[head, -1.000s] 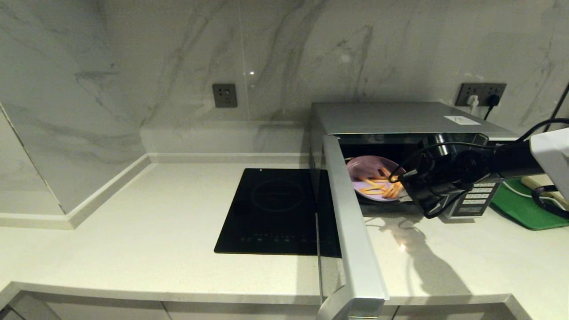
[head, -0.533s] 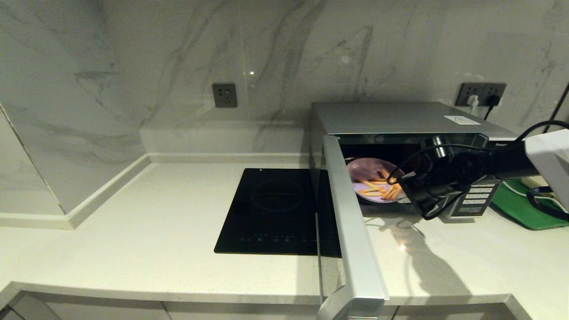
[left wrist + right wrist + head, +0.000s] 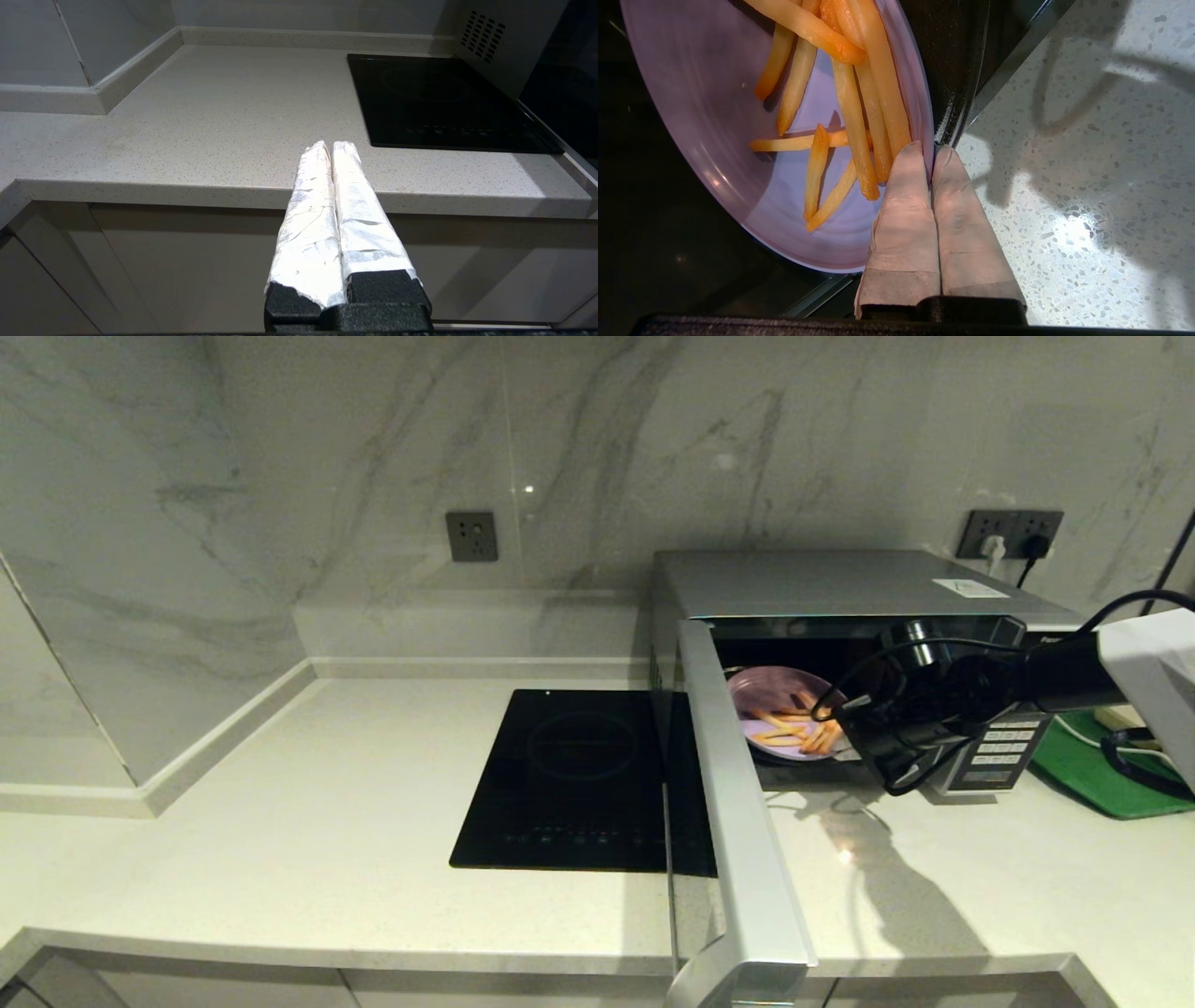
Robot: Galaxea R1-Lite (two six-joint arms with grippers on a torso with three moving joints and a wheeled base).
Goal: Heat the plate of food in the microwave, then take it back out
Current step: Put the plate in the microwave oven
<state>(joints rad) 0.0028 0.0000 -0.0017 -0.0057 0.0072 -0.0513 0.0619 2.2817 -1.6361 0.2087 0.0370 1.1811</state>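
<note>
The pale-lilac plate of food (image 3: 780, 705) with orange fries sits tilted in the mouth of the open silver microwave (image 3: 840, 583). My right gripper (image 3: 845, 733) reaches in from the right and is shut on the plate's near-right rim. In the right wrist view the two taped fingers (image 3: 906, 200) pinch the plate (image 3: 714, 93) at its edge, just above the cavity's front sill; the right gripper (image 3: 931, 149) is closed tight. I cannot tell whether the plate rests on the oven floor. My left gripper (image 3: 331, 144) is parked low before the counter's front edge, shut and empty.
The microwave door (image 3: 738, 803) stands swung out toward me, left of the cavity. A black induction cooktop (image 3: 569, 775) lies flush in the counter left of the door. A green tray (image 3: 1088, 761) lies right of the button panel (image 3: 999, 751).
My right gripper has hardly moved. The left arm has not moved.
</note>
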